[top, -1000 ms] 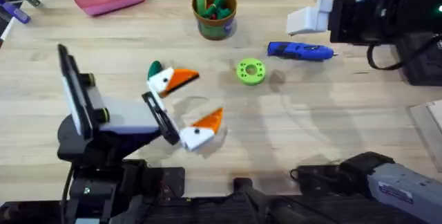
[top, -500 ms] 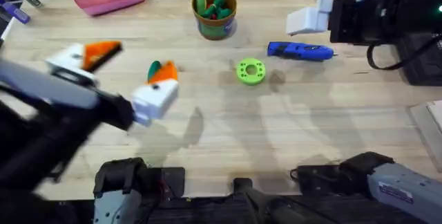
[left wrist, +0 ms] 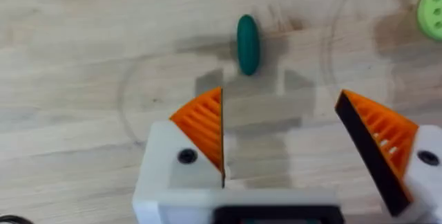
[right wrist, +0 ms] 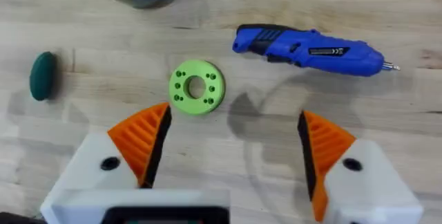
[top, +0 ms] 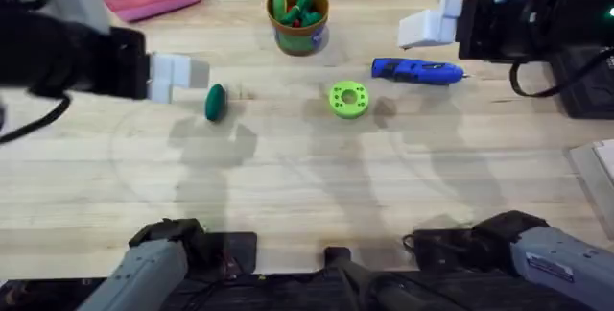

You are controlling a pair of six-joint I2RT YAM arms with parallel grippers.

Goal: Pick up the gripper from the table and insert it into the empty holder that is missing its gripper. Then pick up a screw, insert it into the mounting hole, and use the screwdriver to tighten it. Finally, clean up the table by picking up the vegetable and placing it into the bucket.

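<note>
L tool (left wrist: 280, 137) is hovering w/ fingers spread wide, holding nothing, the vegetable (left wrist: 248, 43) lying on the counter (top: 317, 186) just ahead of it. R tool (right wrist: 231, 148) is also gaping open & empty above green ring disc (right wrist: 197, 86), screwdriver (right wrist: 311, 48) lying nearby; bucket (top: 298, 17) is sitting at far edge, w/ green pieces inside.

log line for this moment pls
left gripper open above vegetable | right gripper open, empty | screwdriver on table
</note>
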